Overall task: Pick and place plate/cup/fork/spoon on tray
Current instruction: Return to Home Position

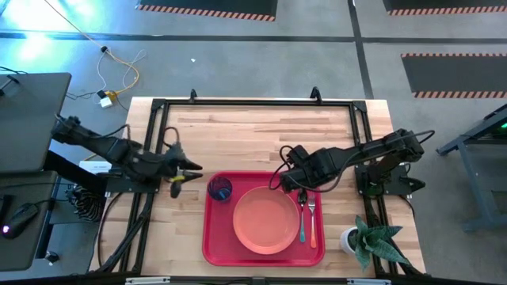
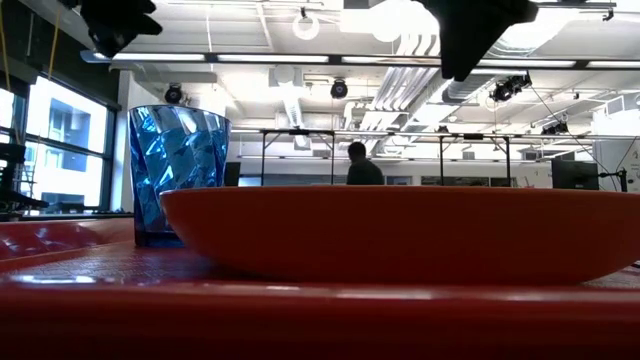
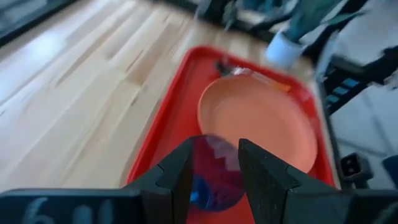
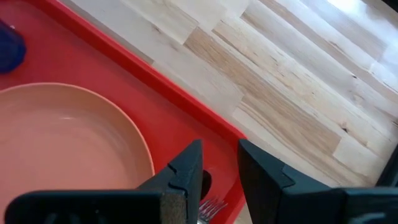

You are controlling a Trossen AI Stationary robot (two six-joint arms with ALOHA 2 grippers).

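Note:
The red tray (image 1: 212,237) lies at the table's near middle. On it are the salmon-orange plate (image 1: 265,220), the blue cup (image 1: 219,189) standing upright at its far left corner, and the blue-handled spoon (image 1: 302,223) and orange-handled fork (image 1: 313,228) side by side along its right edge. My left gripper (image 1: 190,172) hovers just left of the tray's far left corner, open and empty; in the left wrist view the cup (image 3: 214,168) shows beyond its fingers. My right gripper (image 1: 285,180) hovers over the tray's far edge, open and empty, above the spoon bowl (image 4: 206,182) and the fork tines (image 4: 212,207).
A small potted plant (image 1: 366,239) stands at the table's near right corner, just right of the tray. Black frame rails (image 1: 253,103) run along the table's far, left and right sides. Bare wood (image 1: 253,134) lies beyond the tray. A person (image 2: 362,165) shows far off in the room.

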